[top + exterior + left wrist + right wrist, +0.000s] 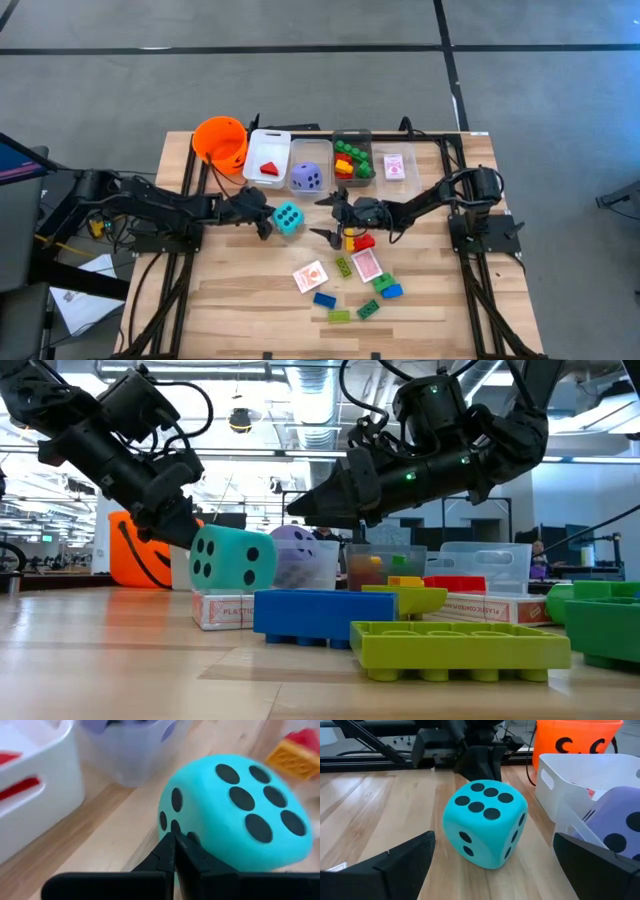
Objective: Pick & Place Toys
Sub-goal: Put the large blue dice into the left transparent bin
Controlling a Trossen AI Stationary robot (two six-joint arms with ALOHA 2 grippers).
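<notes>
Bright, even overhead light — blurred left-wrist close-up

Blur softens the teal die point(235, 815) in the left wrist view, its lower edge hidden behind the left gripper point(175, 857) fingers. At the frame's top, the purple die point(125, 727) is cut off. Upper right, a yellow brick point(292, 757) and a red piece are smeared beyond telling.
</notes>
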